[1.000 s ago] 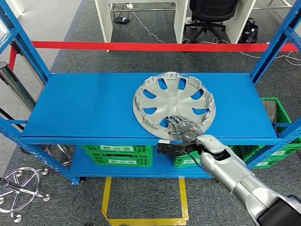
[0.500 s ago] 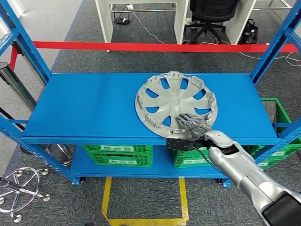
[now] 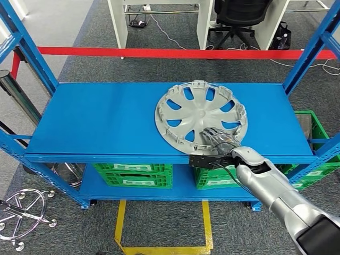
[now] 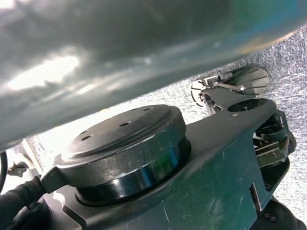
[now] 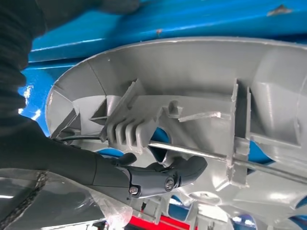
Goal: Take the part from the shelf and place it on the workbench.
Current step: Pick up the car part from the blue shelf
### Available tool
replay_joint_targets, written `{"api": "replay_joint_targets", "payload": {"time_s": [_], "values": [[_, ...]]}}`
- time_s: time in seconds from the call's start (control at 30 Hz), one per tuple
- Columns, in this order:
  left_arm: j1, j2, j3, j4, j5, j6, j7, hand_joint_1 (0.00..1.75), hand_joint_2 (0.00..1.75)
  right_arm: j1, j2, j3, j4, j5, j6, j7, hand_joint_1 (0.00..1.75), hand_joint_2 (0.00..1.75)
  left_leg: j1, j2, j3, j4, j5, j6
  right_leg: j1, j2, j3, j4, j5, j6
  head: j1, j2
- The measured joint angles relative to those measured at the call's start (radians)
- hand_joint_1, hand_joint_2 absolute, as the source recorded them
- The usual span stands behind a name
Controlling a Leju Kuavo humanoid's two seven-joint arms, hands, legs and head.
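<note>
Shifted slightly rightward on the blue shelf (image 3: 100,119), the hubcap (image 3: 200,114) lies inner side up so the right hand (image 3: 216,139) can hook curled fingers (image 5: 159,175) around its near rim.

One grey wheel cover (image 3: 200,118) lies on one blue shelf rack (image 3: 100,119), at about 3 o'clock on the top board. Green crates (image 3: 132,175) sit on the lower board, at about 7 and 5 o'clock. One red tape line (image 3: 160,52) crosses the floor at 12 o'clock. One black office chair (image 3: 236,13) stands at 1 o'clock. One chrome chair base (image 3: 22,212) lies at 8 o'clock.
</note>
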Motion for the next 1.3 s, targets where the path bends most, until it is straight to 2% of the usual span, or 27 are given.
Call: {"api": "replay_joint_targets", "payload": {"time_s": [0.13, 0.5, 0.97, 1.07, 1.23, 1.3], "values": [[0.003, 0.0, 0.0, 0.0, 0.012, 0.001, -0.004, 0.0, 0.0, 0.02, -0.002, -0.003, -0.038, -0.006, -0.03, -0.02, 1.75, 1.75, 0.0, 0.0, 0.0, 0.0, 0.0, 0.0, 0.0, 0.002, 0.0, 0.0, 0.0, 0.0, 0.0, 0.0], [0.015, 0.003, 0.013, 0.0, 0.034, 0.002, -0.022, 0.0, 0.0, 0.05, -0.022, 0.004, -0.322, -0.054, -0.032, -0.065, 1.75, 1.75, 0.0, 0.002, -0.001, 0.0, 0.001, 0.001, 0.0, 0.001, -0.002, 0.0, 0.001, 0.0, 0.0, 0.0], [0.018, 0.007, 0.026, 0.0, 0.046, 0.002, -0.03, 0.0, 0.0, 0.056, -0.062, 0.038, -0.475, -0.079, -0.058, -0.11, 1.75, 1.75, 0.0, 0.002, -0.002, 0.0, 0.001, 0.001, 0.0, 0.002, -0.002, 0.0, 0.001, 0.0, 0.0, 0.0], [0.021, 0.008, 0.037, 0.0, 0.055, 0.004, -0.038, 0.0, 0.0, 0.087, -0.072, 0.037, -0.551, -0.009, -0.168, -0.122, 1.75, 1.75, 0.0, 0.002, -0.002, 0.0, 0.001, 0.001, 0.0, 0.001, -0.003, 0.0, 0.001, 0.0, 0.0, 0.0], [0.021, 0.008, 0.046, 0.0, 0.058, 0.019, -0.048, 0.0, 0.0, 0.2, -0.068, 0.018, -0.706, 0.281, -0.551, -0.154, 1.75, 1.75, 0.0, 0.001, -0.006, 0.0, 0.0, 0.001, 0.0, 0.001, -0.007, 0.0, 0.0, 0.001, 0.0, 0.0], [0.019, 0.008, 0.047, 0.0, 0.056, 0.03, -0.051, 0.0, 0.0, 0.244, -0.054, -0.001, -0.771, 0.39, -0.654, -0.185, 1.75, 1.75, 0.0, 0.001, -0.007, 0.0, 0.0, 0.001, 0.0, 0.001, -0.007, 0.0, 0.0, 0.001, 0.0, 0.0]]}}
